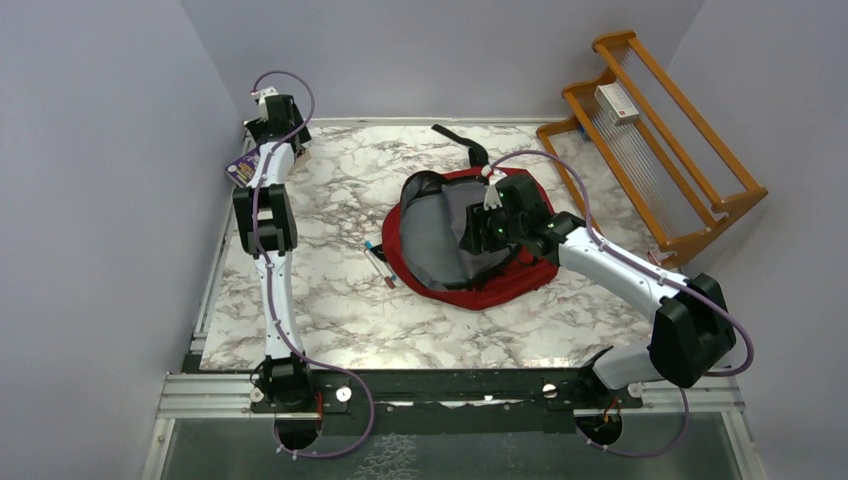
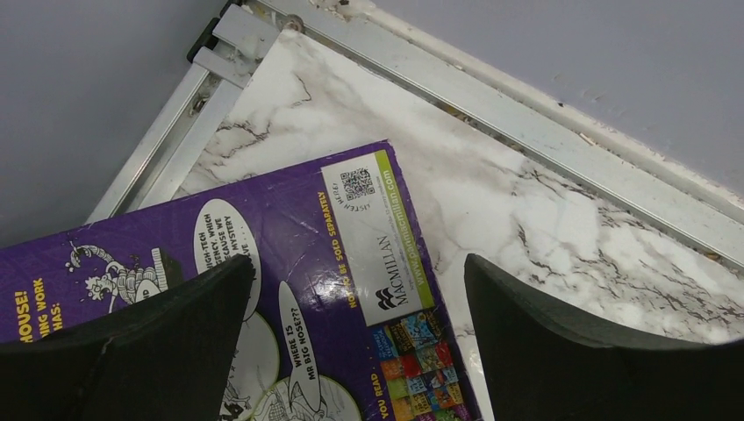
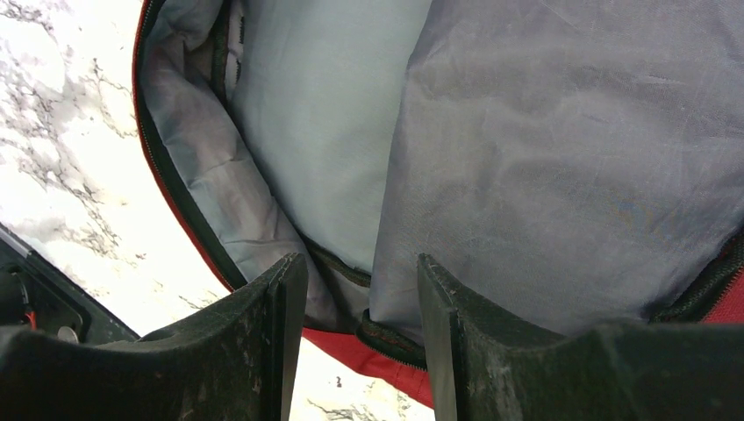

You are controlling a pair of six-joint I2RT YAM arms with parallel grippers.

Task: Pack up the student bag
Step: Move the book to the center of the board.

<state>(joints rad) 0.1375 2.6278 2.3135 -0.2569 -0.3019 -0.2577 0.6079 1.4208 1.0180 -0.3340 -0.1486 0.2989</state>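
Note:
The student bag [image 1: 520,275] is a red backpack lying open in the middle of the table, grey lining up. My right gripper [image 1: 482,232] hovers over its opening. In the right wrist view the gripper [image 3: 361,263] is open, and the bag's zipped rim and grey lining [image 3: 561,167] sit between the fingers, close to the right one. My left gripper [image 1: 268,140] is at the far left corner. In the left wrist view it [image 2: 360,263] is open above a purple book [image 2: 289,228] that leans against the wall; the book also shows in the top view [image 1: 241,168].
Two pens [image 1: 380,265] lie on the marble table [image 1: 330,310] left of the bag. A wooden rack [image 1: 690,170] with a small white box [image 1: 617,103] stands at the back right. A black strap [image 1: 460,140] trails behind the bag. Walls close in on the left and at the back.

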